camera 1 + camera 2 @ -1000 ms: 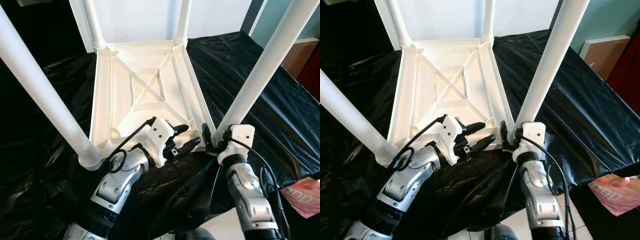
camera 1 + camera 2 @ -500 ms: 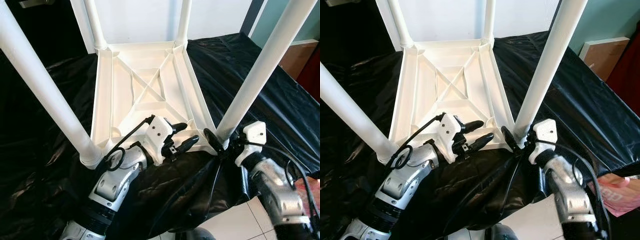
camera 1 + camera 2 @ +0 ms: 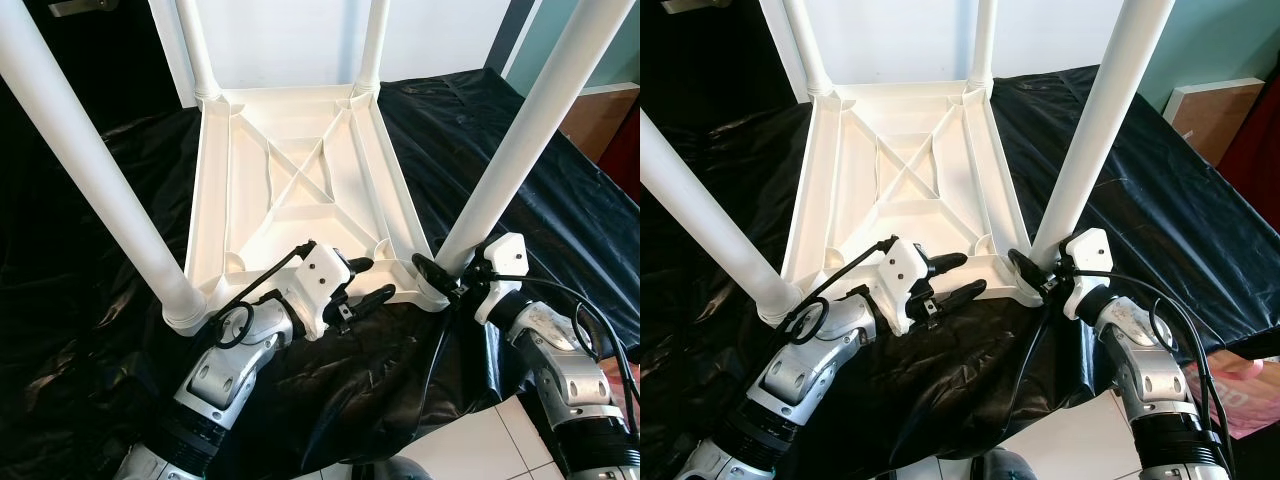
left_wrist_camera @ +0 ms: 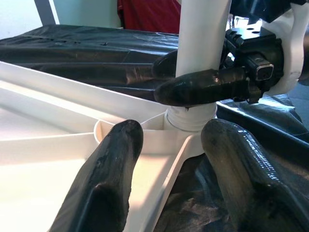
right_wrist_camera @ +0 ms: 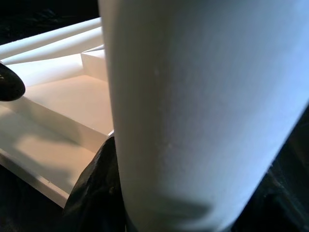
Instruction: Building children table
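Table (image 3: pixel 300 190) is flipped upside down on a black plastic sheet (image 3: pixel 520 170), all white plastic, with its ribbed underside facing up and four round legs sticking up from the corners. The two far legs are up by the white wall (image 3: pixel 290 40), the two near ones rise steeply on either side of the head views.

Right gripper (image 3: pixel 1035 275) is down at the base of the near right leg (image 3: pixel 520 150), right where it plugs into the corner socket. Its black fingers are wrapped around the leg, one on each side, clenched on it; the left wrist view shows them pressed against the tube just above the collar.

Left gripper (image 3: pixel 365 282) sits at the near edge of the table frame, just beside that same corner. Its fingers (image 4: pixel 111 179) are spread apart with nothing between them, one over the inside of the frame and one over the sheet outside the rim.

Something pink (image 3: pixel 1250 395) lies on the floor off to the right.
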`<state>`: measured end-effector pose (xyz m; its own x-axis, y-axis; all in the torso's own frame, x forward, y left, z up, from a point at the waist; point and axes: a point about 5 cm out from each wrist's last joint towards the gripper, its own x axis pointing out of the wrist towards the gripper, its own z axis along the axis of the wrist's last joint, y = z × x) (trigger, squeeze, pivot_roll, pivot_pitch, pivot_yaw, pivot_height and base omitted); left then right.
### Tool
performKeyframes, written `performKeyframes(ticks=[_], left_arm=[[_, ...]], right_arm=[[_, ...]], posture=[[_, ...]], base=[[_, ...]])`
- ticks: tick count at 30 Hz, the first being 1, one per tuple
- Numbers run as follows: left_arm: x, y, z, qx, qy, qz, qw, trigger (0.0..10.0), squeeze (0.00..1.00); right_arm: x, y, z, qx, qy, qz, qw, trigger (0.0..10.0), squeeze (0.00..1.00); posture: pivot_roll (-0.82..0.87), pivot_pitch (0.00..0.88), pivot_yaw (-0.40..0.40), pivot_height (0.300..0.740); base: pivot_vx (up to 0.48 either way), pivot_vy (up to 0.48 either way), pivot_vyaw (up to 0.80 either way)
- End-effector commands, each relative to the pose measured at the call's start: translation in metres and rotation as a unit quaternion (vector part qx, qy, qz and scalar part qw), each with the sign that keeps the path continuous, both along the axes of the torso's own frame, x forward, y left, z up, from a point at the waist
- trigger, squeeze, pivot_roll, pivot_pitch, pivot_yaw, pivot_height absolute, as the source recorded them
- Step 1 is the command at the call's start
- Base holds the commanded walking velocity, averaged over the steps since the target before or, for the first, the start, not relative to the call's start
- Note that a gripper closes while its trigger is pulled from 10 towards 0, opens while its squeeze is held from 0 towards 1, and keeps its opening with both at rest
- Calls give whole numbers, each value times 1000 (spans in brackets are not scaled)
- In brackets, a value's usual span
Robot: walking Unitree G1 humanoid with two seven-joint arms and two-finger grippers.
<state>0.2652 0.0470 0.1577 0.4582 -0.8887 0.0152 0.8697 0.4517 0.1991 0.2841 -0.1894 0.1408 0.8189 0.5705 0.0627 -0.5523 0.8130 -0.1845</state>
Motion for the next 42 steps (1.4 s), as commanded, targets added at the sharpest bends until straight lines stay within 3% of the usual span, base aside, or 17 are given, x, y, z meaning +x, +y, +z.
performKeyframes(ticks=[1, 8, 17, 19, 22, 25, 28, 31, 32, 36, 42], left_arm=[[-4, -3, 1, 16, -7, -38, 999, 10000, 0], [0, 0, 4, 12, -11, -20, 1000, 10000, 0], [-1, -1, 1, 8, -8, -18, 1000, 10000, 0], [-1, -2, 1, 4, -7, -16, 1000, 10000, 0], [-1, -3, 1, 3, -6, -16, 1000, 10000, 0], [0, -3, 1, 2, -6, -18, 1000, 10000, 0], [0, -3, 1, 2, -6, -19, 1000, 10000, 0], [0, -3, 1, 2, -6, -19, 1000, 10000, 0], [0, -3, 1, 2, -6, -19, 1000, 10000, 0], [0, -2, 0, 2, -4, -20, 1000, 10000, 0], [2, -1, 0, 2, -1, -21, 1000, 10000, 0]], right_arm=[[-5, 3, -10, -2, 18, 8, 1000, 10000, 0], [-11, 0, -11, 9, 21, -11, 1000, 10000, 0], [-18, -2, -9, 29, 4, -78, 997, 10000, 0], [-22, -1, -8, 48, -7, -126, 991, 10000, 0], [-23, 1, -7, 54, -12, -145, 988, 10000, 0], [-26, 7, -10, 70, -15, -193, 979, 10000, 0], [-27, 9, -11, 77, -14, -205, 976, 10000, 0], [-25, 17, -11, 92, -10, -289, 953, 10000, 0], [-25, 17, -11, 92, -10, -289, 953, 10000, 0], [-25, 28, -13, 106, -6, -358, 928, 10000, 0], [-23, 42, -9, 116, -9, -360, 926, 10000, 0]], posture=[[46, 115, -40, 740], [28, 130, -51, 740], [10, 137, -55, 740], [-6, 141, -50, 740], [-7, 141, -48, 740], [-12, 141, -43, 740], [-12, 141, -43, 740], [-15, 141, -38, 740], [-15, 141, -38, 740], [-26, 137, -30, 740], [-37, 136, -25, 740]], base=[[0, 0, 0], [0, 0, 0], [0, 0, 0], [0, 0, 0], [0, 0, 0], [0, 0, 0], [0, 0, 0], [0, 0, 0], [0, 0, 0], [0, 0, 0], [0, 0, 0]])
